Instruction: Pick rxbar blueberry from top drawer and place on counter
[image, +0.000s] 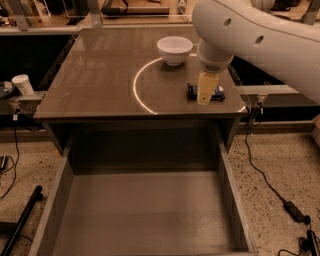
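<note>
Gripper (203, 99) over rxbar blueberry (219, 92), apparently hiding middle.

No lettering can be read anywhere, not even on the rxbar blueberry (219, 93), over which the gripper (204, 99) hangs.

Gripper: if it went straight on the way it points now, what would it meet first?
Probably the counter's front edge or the open drawer, with the gripper slanting past the front of the rxbar blueberry. Depth is unclear, so I cannot tell whether it touches the bar.
</note>
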